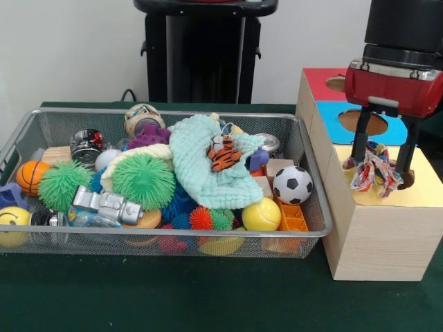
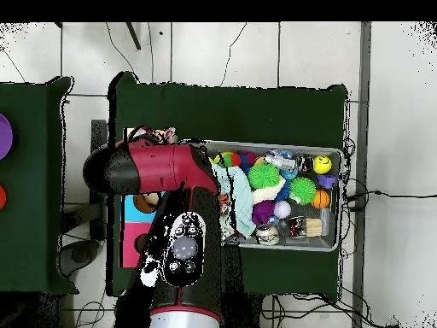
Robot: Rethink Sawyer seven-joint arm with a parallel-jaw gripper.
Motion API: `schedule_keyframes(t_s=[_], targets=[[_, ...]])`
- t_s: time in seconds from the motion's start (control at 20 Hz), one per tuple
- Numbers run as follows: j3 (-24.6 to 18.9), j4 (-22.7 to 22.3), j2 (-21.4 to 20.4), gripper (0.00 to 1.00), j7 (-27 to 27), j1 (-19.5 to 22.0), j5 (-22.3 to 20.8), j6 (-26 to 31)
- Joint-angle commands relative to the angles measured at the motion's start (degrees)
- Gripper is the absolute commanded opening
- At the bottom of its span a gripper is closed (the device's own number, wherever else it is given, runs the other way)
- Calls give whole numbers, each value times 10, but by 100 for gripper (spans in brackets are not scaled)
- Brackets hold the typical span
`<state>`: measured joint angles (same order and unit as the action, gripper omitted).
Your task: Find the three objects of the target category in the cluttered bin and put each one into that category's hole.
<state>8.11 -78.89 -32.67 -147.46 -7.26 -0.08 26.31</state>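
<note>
My gripper [image 1: 383, 168] hangs over the yellow-topped wooden box [image 1: 422, 190] at the right. It is open around a white fabric piece with multicoloured patches [image 1: 374, 169], which fills the gap between the fingers and touches the yellow top. The yellow box's round hole [image 1: 408, 178] is just right of the fabric, mostly hidden by a finger. The wire-mesh bin [image 1: 173, 235] sits to the left, full of toys. No other dotted fabric piece shows clearly in it. In the overhead view the arm [image 2: 162, 166] covers the yellow top, and the bin [image 2: 335, 155] lies to its right.
The blue-topped hole [image 1: 372, 122] and the red-topped hole [image 1: 337, 84] lie behind the yellow one. The bin holds a mint-green cloth [image 1: 201, 162], a spiky green ball [image 1: 143, 180], a soccer ball [image 1: 292, 185], a yellow ball [image 1: 261, 215] and a toy tiger [image 1: 224, 153].
</note>
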Motion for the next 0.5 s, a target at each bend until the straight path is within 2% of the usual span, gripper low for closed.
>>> schedule_keyframes(t_s=[0.05, 0.35, 0.5], targets=[[-25, -28, 8, 100, -71, 19, 35, 34], [-26, -33, -16, 100, -52, 24, 45, 60], [-29, -30, -7, 100, -43, 29, 44, 46]])
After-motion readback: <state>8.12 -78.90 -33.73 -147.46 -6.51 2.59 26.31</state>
